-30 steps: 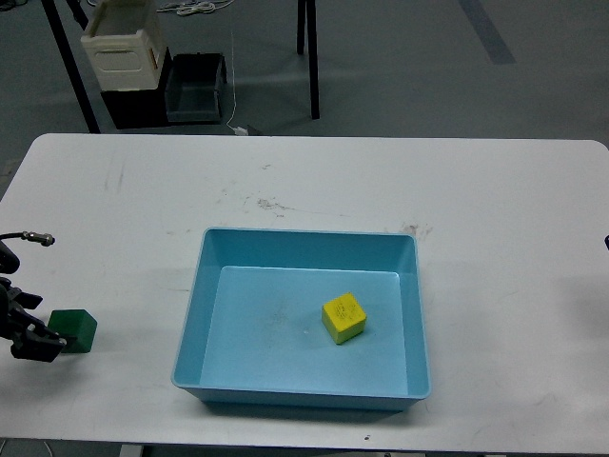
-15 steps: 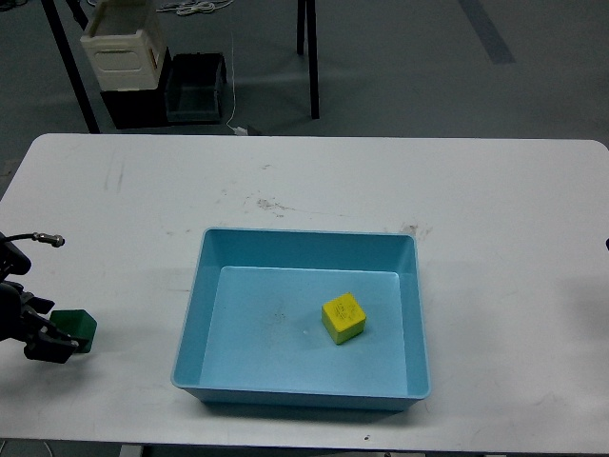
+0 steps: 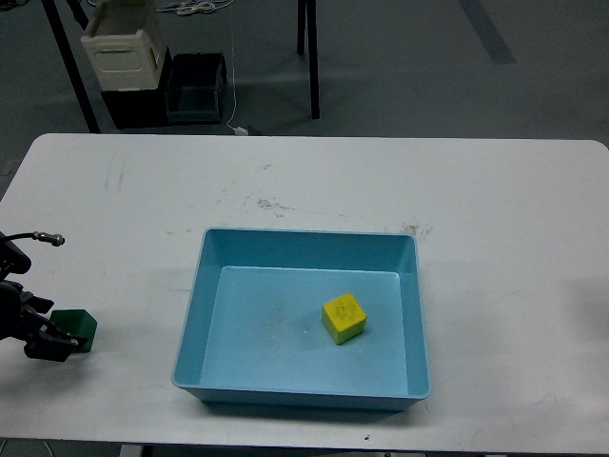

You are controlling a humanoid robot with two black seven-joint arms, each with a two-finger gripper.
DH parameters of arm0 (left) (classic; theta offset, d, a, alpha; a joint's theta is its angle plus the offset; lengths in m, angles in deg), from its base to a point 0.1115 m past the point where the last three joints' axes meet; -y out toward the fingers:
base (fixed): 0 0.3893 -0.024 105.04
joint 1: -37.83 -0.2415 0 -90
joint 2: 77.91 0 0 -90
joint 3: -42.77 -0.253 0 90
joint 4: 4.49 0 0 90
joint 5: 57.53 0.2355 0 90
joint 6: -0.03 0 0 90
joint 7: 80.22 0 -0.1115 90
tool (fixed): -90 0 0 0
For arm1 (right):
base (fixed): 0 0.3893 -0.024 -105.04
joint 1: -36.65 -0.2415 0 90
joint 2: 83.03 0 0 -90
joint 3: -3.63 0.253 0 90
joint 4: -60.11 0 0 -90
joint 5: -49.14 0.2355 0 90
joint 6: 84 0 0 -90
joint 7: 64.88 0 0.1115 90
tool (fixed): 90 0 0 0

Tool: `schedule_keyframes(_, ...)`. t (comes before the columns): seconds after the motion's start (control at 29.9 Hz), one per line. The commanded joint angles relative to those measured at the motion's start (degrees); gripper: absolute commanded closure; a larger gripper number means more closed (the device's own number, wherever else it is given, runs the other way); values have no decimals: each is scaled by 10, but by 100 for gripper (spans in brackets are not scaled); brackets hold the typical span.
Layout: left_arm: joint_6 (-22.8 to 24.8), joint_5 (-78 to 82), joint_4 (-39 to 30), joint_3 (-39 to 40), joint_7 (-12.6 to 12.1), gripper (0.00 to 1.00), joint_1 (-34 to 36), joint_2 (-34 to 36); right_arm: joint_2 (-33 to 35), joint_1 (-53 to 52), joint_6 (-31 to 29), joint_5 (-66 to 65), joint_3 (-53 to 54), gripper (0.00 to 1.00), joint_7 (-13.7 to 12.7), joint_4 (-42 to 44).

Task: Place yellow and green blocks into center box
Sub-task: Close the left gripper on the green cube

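White scuffed table (image 3: 476, 190) on grey floor (image 3: 428, 67); left fingers (image 3: 59, 341) touching green block (image 3: 76, 328), grip unclear

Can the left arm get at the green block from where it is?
Probably yes. The left tool is already at the green block, which sits on the white table left of the blue box. Nothing lies between them. Whether the fingers have closed on it cannot be told.

White desk (image 3: 314, 176) (scuffed, faint marks near the middle) carries blue box (image 3: 303, 245) at centre; green block (image 3: 78, 327) sits near left edge.
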Motion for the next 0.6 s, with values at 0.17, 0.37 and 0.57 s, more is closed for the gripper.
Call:
schedule_keyframes(0.17,0,0,23,0,0,4,-14,-23,0,0,2,0,-1,0,0,0)
schedule_keyframes(0.37,0,-1,26,2,0,9,-14,-24,0,0,8,0,-1,0,0,0)
schedule_keyframes(0.57,0,-13,36,1,0,28,-14,-25,0,1,9,0,-2,0,0,1)
